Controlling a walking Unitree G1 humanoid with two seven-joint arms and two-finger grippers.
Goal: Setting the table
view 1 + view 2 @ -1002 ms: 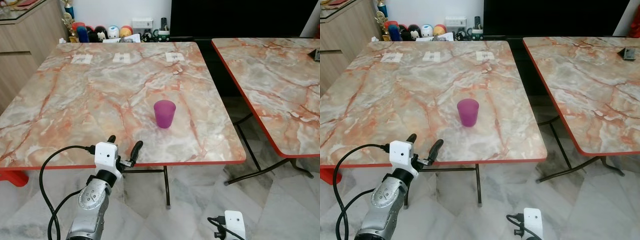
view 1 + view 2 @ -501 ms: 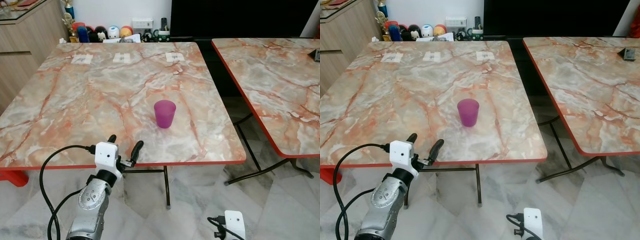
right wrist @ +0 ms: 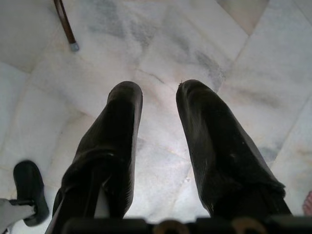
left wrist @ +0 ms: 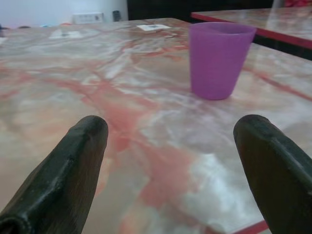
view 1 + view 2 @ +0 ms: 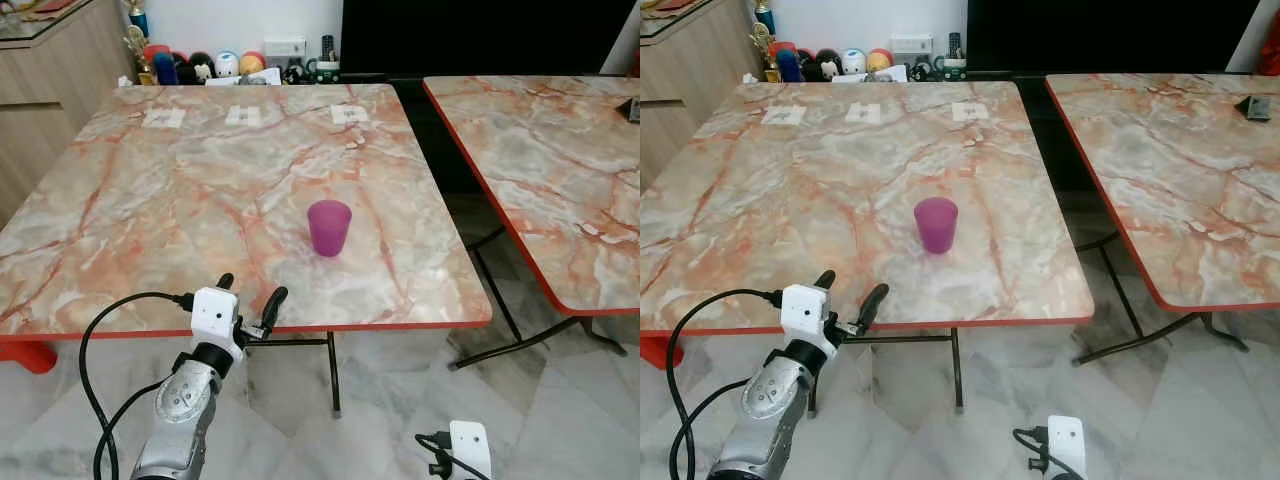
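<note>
Seeing, left gripper (image 5: 247, 293): fingers wide apart, holding nothing, at my marble table's (image 5: 180, 200) near edge
Purple cup (image 5: 329, 227): upright, ahead, untouched
Right gripper (image 3: 158, 105): fingers narrowly parted, empty, over floor

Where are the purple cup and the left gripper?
purple cup (image 5: 329, 228): left eye view, side wall.
left gripper (image 5: 248, 291): left eye view, midway between its open fingertips, at the table's near edge.

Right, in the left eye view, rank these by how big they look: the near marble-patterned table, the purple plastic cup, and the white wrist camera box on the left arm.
1. Near marble-patterned table, by far the largest.
2. Purple plastic cup and white wrist camera box: these look alike in size, and the box sits nearer the camera, so no ranking between them.
</note>
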